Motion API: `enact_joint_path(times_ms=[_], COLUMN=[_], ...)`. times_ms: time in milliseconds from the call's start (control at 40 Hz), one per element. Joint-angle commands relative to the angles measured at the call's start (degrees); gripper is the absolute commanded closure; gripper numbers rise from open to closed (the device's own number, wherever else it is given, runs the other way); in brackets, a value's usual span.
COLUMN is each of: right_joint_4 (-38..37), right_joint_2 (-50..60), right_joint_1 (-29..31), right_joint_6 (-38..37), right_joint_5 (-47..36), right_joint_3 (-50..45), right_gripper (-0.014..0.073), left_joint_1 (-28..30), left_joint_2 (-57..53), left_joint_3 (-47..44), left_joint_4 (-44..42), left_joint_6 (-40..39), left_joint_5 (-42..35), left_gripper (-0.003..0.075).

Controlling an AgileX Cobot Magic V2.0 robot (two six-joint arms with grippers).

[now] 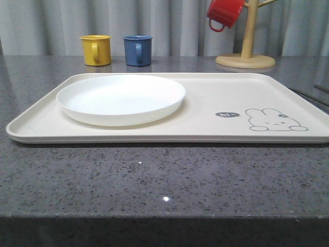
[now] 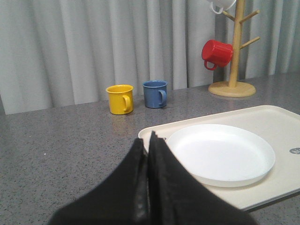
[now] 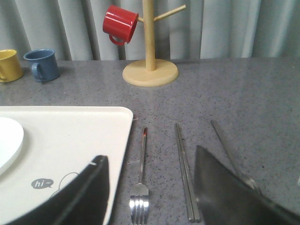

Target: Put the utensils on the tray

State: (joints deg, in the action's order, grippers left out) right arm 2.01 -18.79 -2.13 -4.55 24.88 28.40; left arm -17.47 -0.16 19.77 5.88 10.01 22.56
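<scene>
Wide apart and holding nothing: the right fingers, hanging low over the counter with the fork and the chopsticks lying between them, apart and roughly parallel. Just beyond the outer finger, the spoon, its bowl end hidden behind that finger. All three flat on the stone, just beside the tray and not yet on it. Pressed tightly together with nothing between them: the left fingers, out past the tray's other end, near the plate already resting on the tray's left half. Likely trouble at the pickup: thin, slick metal lying flush on a hard surface, so easy to skate sideways or pivot out on closing. Risks pinching fork and chopsticks together with so wide a spread, or splitting the chopsticks and lifting one alone. Could also nudge the spoon away with the outer finger, or catch the tray's raised rim with the inner one and shove tray and plate. Further out, the mug tree with its red mug, and the yellow mug and blue mug by the curtain, well apart and probably safe.
</scene>
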Motion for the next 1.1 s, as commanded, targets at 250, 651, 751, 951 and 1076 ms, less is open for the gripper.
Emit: enact_joint_path(times_ms=[250,651,751,951,1076], right_joint_4=[-0.4,1.0,2.4,2.9,2.9], right_joint_2=[-21.9,-50.5,-55.6,-62.4,-64.6], right_joint_1=[0.0,-0.7,-0.7,-0.7,-0.7], right_joint_6=[7.8,7.8,7.8,7.8,7.8], right_joint_5=[13.6,27.5,26.8,23.5,21.5], right_joint_3=[16.9,36.6,37.7,38.1,38.1], right_gripper=[0.0292,0.0292,0.0300,0.0307,0.0307], left_joint_1=[0.1,0.1,0.1,0.1,0.1], left_joint_2=[0.7,0.7,0.7,0.7,0.7], left_joint_3=[1.4,1.4,1.4,1.4,1.4], left_joint_4=[0.7,0.7,0.7,0.7,0.7], left_joint_6=[-0.4,-0.4,-0.4,-0.4,-0.4], left_joint_5=[-4.1,-4.1,-4.1,-4.1,-4.1], left_gripper=[0.0739,0.0739,0.0739,0.0739,0.0739])
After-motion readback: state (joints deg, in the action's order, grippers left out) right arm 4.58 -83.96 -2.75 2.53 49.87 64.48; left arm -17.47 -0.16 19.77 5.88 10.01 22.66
